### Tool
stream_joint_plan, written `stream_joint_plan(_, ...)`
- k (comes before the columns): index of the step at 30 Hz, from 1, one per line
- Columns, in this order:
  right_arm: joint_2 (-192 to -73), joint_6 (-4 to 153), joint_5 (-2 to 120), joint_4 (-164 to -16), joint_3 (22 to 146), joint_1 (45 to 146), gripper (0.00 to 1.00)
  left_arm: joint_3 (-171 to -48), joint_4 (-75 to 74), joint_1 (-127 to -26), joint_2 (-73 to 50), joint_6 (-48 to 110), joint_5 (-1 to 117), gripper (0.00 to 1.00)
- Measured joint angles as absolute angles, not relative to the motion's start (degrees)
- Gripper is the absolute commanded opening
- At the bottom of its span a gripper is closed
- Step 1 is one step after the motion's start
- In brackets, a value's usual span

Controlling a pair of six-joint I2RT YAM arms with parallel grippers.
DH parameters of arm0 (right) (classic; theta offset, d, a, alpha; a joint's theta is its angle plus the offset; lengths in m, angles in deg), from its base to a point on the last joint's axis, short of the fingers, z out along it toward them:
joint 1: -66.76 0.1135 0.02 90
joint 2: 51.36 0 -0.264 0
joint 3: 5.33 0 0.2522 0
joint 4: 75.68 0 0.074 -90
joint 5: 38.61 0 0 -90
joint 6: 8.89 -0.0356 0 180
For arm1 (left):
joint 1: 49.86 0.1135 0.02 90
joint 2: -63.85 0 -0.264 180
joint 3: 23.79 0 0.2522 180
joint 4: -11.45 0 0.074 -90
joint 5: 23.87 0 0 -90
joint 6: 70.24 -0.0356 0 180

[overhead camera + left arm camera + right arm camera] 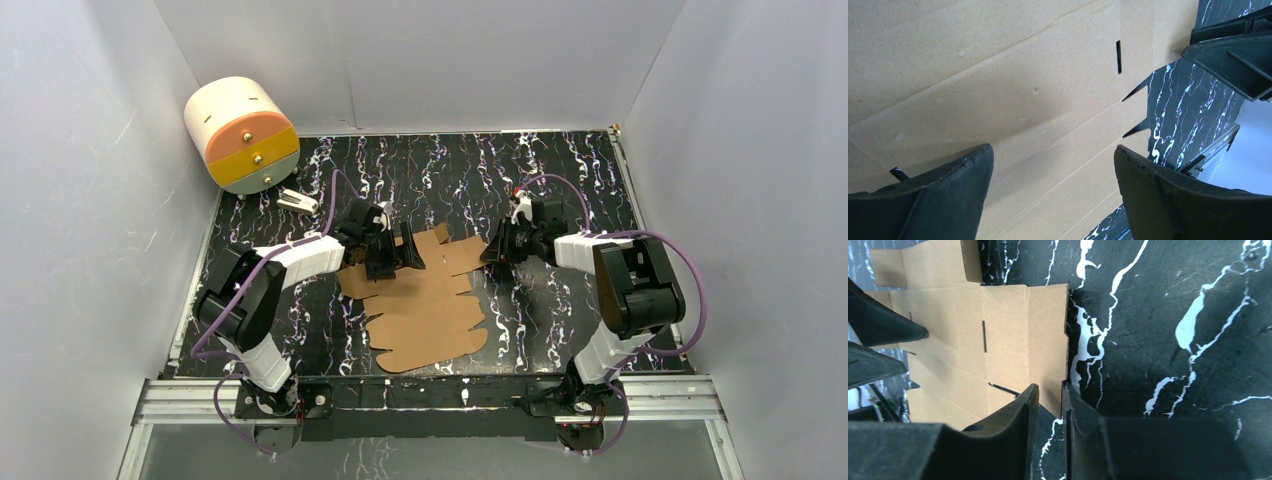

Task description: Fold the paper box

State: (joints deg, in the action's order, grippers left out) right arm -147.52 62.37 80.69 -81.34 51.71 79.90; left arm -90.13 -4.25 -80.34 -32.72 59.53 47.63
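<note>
The paper box (425, 300) is a flat brown die-cut sheet with flaps and creases, lying on the black marbled table (560, 180). My left gripper (395, 255) is over the sheet's far left part; in its wrist view it (1053, 155) stands wide open just above the bare cardboard (998, 90), holding nothing. My right gripper (492, 252) is at the sheet's far right flap. In its wrist view its jaws (1049, 389) stand narrowly apart on either side of the flap's edge (1048, 340), with a gap still showing between them.
A cream, orange and yellow cylindrical drawer unit (245, 135) lies at the back left corner, with a small white object (297, 201) beside it. White walls close in the table on three sides. The two grippers face each other across the sheet's far end.
</note>
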Motion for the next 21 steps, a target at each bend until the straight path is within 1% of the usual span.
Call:
stream_joint_plan(2,-147.5,62.1,81.5,-81.5,51.7,79.7,0.17,-89.9,-3.7,-80.3,-32.7,59.7,47.6,0.86)
stream_joint_plan(6,-146.9,61.6,81.7,-82.2,51.8,80.1,0.14,-89.4,-2.6,-80.3,-32.7,60.1,47.5,0.85)
stream_joint_plan(9,-144.5,61.6,79.7,-84.2,52.0,81.6,0.13,-88.9,-1.5,-80.3,-32.7,60.5,47.5,0.84)
stream_joint_plan(12,-141.4,61.6,74.4,-87.6,53.3,85.1,0.13,-88.6,-0.8,-80.3,-32.7,60.9,47.5,0.84)
stream_joint_plan(16,-137.8,61.7,64.5,-92.2,55.5,90.7,0.13,-88.2,0.1,-80.3,-32.7,61.3,47.5,0.84)
stream_joint_plan(21,-136.3,61.7,51.9,-96.6,58.1,98.0,0.13,-87.5,1.8,-80.2,-32.7,62.0,47.2,0.84)
